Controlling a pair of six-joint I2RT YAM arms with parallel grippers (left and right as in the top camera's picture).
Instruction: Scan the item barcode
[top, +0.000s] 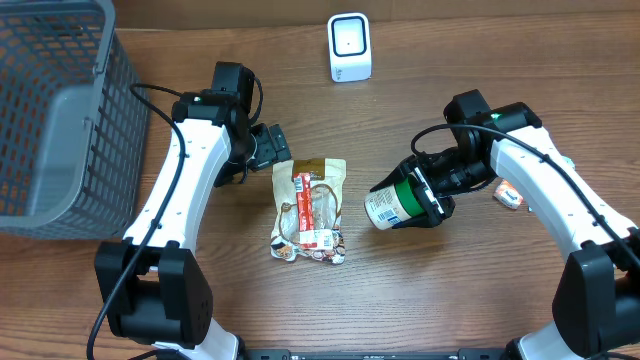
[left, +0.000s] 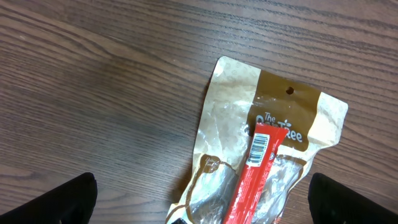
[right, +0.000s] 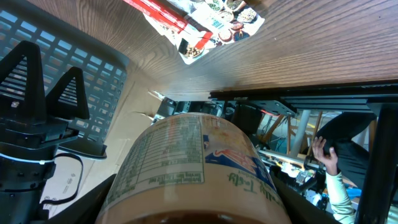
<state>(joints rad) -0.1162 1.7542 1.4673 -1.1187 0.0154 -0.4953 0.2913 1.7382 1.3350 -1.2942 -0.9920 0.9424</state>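
A jar (top: 398, 203) with a white printed label and a green band lies on its side in my right gripper (top: 432, 190), right of the table's middle. In the right wrist view the jar (right: 193, 168) fills the space between the two fingers, and my right gripper (right: 196, 208) is shut on it. The white scanner (top: 349, 46) stands at the back centre, apart from the jar. My left gripper (top: 272, 148) is open just behind a brown snack bag (top: 310, 210). Below it, the left wrist view shows the bag (left: 273, 124) and my left gripper (left: 204, 202) holding nothing.
A grey mesh basket (top: 60, 110) takes up the far left. A red stick pack (top: 303, 198) lies on the snack bag. A small orange and white object (top: 508, 195) lies by the right arm, partly hidden.
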